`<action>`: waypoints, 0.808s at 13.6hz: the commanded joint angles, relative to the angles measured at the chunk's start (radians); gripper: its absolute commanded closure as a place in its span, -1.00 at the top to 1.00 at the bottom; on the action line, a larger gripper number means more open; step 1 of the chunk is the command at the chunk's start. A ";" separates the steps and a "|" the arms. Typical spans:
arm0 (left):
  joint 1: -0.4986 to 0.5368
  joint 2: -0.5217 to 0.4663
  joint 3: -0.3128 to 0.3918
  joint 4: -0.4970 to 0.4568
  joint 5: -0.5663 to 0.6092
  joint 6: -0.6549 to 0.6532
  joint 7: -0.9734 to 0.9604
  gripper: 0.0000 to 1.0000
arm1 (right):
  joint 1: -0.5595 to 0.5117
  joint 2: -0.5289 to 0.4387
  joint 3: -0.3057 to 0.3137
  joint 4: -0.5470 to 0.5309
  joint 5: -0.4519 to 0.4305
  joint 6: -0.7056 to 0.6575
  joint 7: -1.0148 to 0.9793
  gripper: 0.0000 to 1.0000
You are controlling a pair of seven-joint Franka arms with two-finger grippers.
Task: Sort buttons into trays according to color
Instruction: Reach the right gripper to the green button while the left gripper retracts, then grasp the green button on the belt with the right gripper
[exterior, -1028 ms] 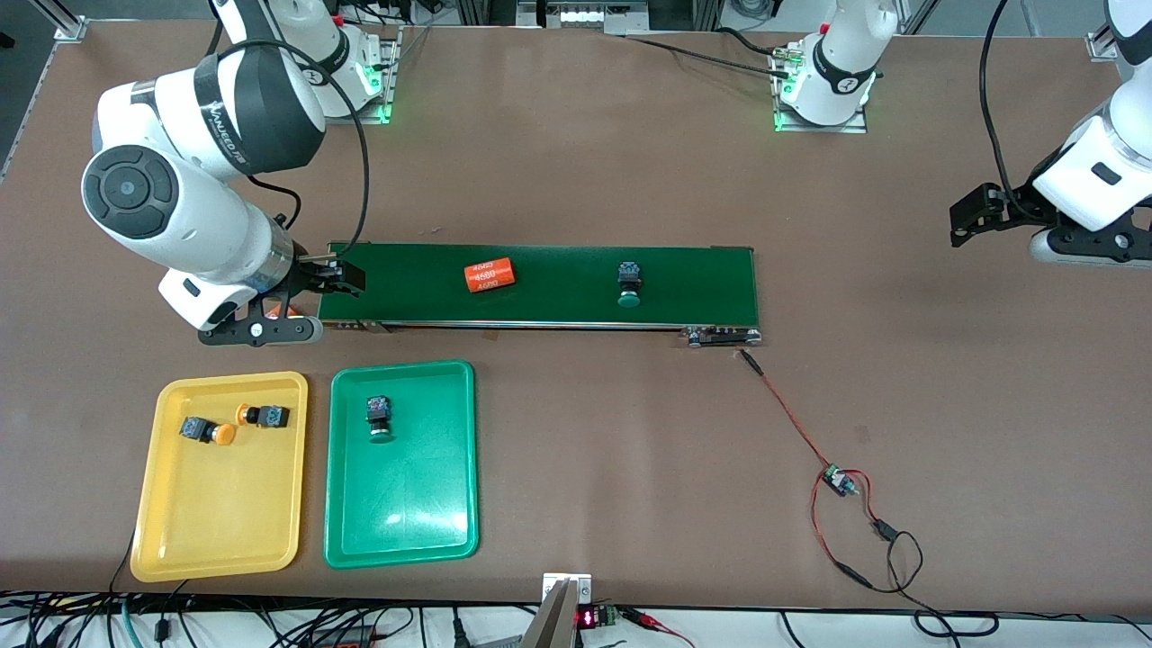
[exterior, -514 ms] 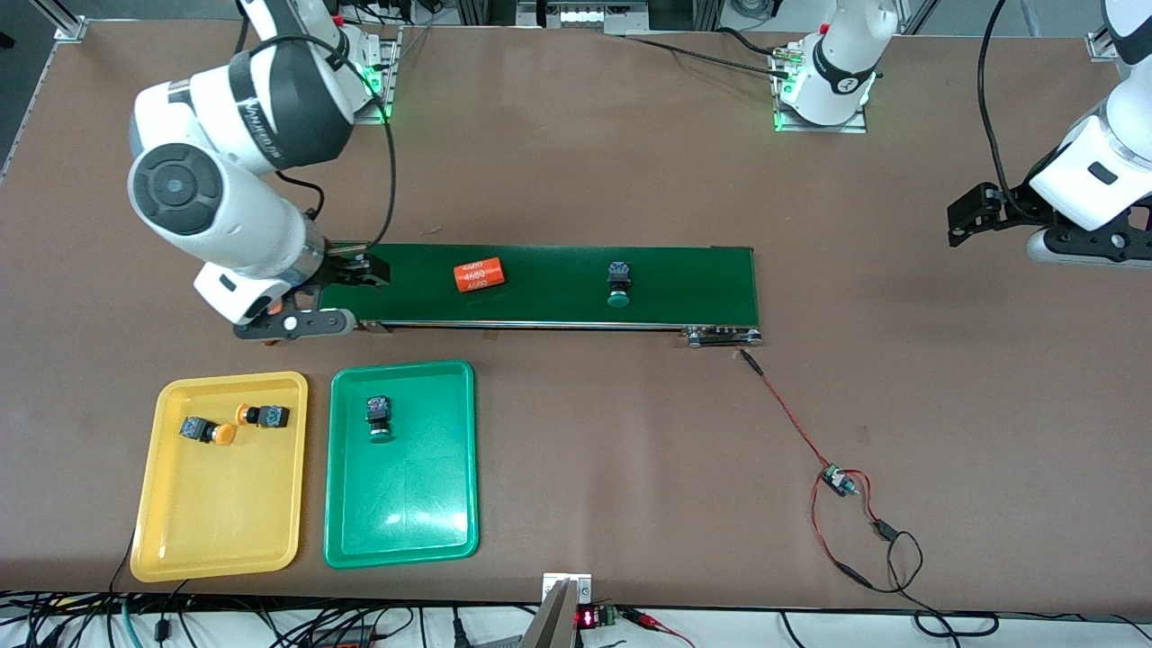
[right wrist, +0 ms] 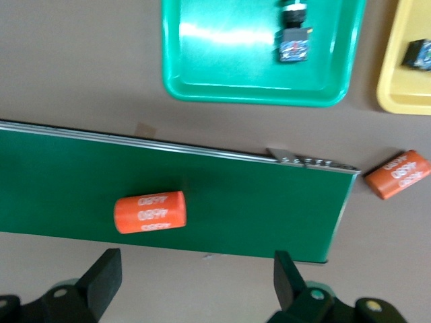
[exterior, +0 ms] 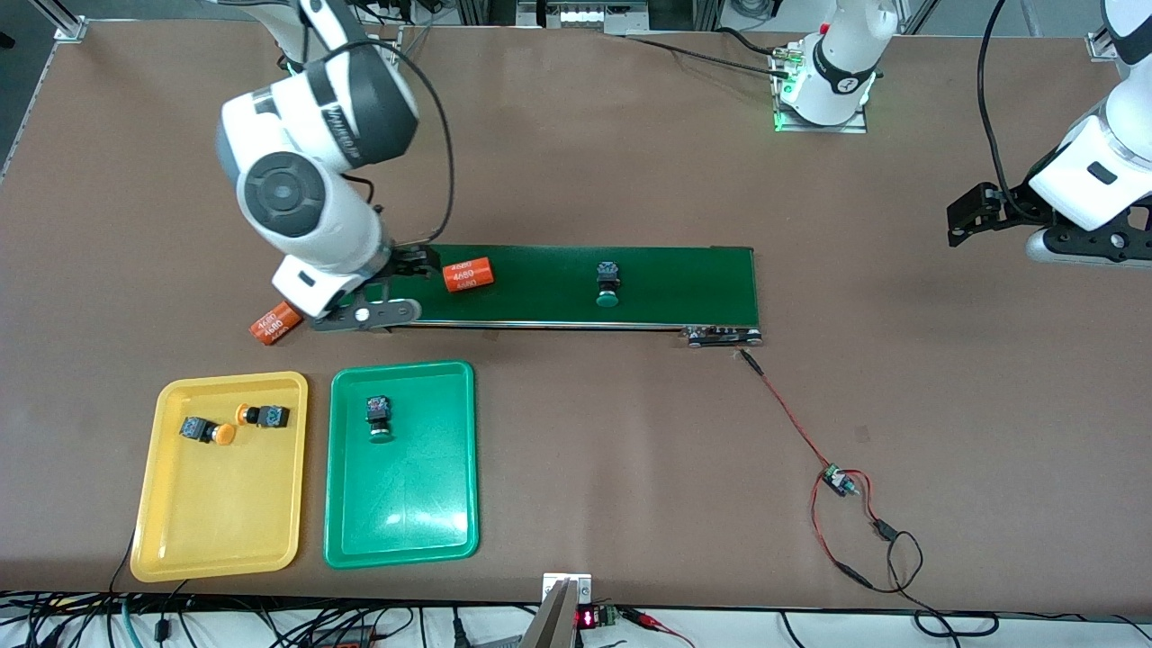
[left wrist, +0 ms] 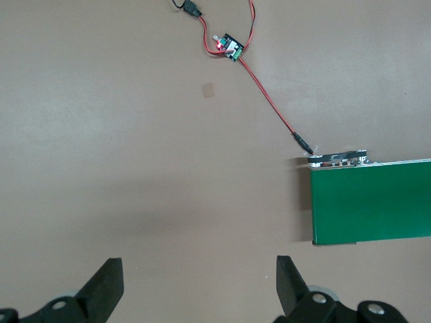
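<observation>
Right end effector (exterior: 416, 267), fingers wide and empty, over the conveyor belt (exterior: 684, 288) beside an orange cylinder (exterior: 469, 274); next we judge it must reach the green button (exterior: 608, 283); left end effector (left wrist: 200, 289), also wide, waits.

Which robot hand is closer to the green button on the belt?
Right. The right gripper is over the belt's end, near an orange cylinder; the left gripper waits off the belt.

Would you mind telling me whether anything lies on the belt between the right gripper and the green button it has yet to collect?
Yes. An orange cylinder lies on the conveyor belt between the open right gripper and the green button.
</observation>
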 commanded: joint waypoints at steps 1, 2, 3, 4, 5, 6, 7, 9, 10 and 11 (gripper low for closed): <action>-0.002 -0.003 -0.004 0.008 0.023 -0.006 0.008 1.00 | 0.061 0.029 -0.005 0.006 0.018 0.045 0.088 1.00; -0.002 -0.003 -0.004 0.008 0.023 -0.006 0.008 1.00 | 0.092 0.047 -0.005 0.006 0.053 0.062 0.134 1.00; -0.002 -0.003 -0.004 0.008 0.023 -0.006 0.008 1.00 | 0.115 0.059 -0.005 0.006 0.082 0.082 0.174 1.00; -0.002 -0.003 -0.004 0.008 0.023 -0.006 0.008 1.00 | 0.139 0.078 -0.005 0.006 0.087 0.105 0.210 1.00; -0.002 -0.003 -0.004 0.008 0.023 -0.006 0.008 1.00 | 0.158 0.090 -0.005 0.006 0.087 0.118 0.232 1.00; -0.002 -0.003 -0.004 0.008 0.023 -0.006 0.008 1.00 | 0.181 0.104 -0.005 0.006 0.087 0.128 0.251 1.00; -0.002 -0.003 -0.004 0.008 0.023 -0.006 0.008 1.00 | 0.196 0.118 -0.005 0.006 0.089 0.144 0.266 1.00; -0.002 -0.003 -0.004 0.008 0.023 -0.006 0.008 1.00 | 0.222 0.145 -0.005 0.006 0.092 0.173 0.290 1.00; -0.002 -0.003 -0.004 0.008 0.023 -0.006 0.008 1.00 | 0.237 0.156 -0.005 0.006 0.093 0.194 0.307 1.00; -0.002 -0.003 -0.004 0.008 0.023 -0.006 0.008 1.00 | 0.253 0.165 -0.005 0.006 0.095 0.214 0.330 1.00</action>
